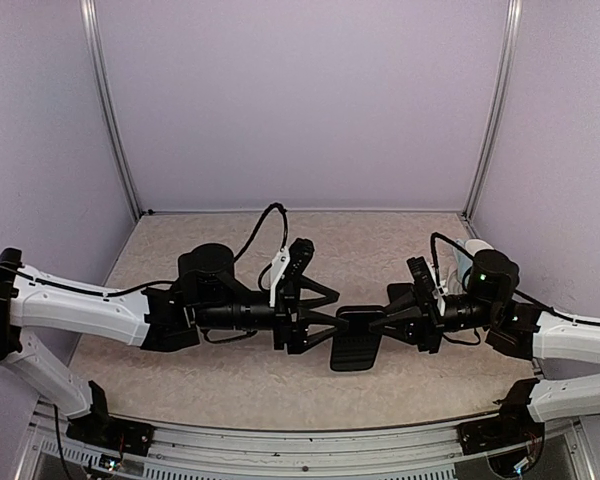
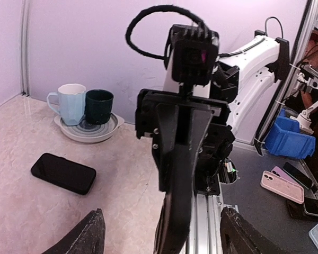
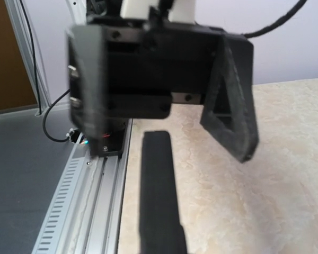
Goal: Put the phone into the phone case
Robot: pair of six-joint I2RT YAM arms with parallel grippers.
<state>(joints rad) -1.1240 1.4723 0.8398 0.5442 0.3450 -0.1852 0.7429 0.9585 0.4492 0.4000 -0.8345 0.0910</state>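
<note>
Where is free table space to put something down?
Bare: the table along the back wall, and the near strip left of centre. Crowded: the centre, where left gripper and right gripper meet at the black case, and around the plate of mugs.

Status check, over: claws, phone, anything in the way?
Left claw open, empty. Right claw shut on thin black piece, likely the case. Phone flat on table, not cased. Nothing on it.

I see pale lilac walls (image 1: 300, 100) on three sides, aluminium posts (image 1: 112, 110) in the back corners, a beige marbled tabletop (image 1: 380, 240) edged at the near side by a slotted metal rail (image 1: 310, 445), and beyond that a dark grey bench (image 2: 249, 180) with a blue bin (image 2: 289, 138).
</note>
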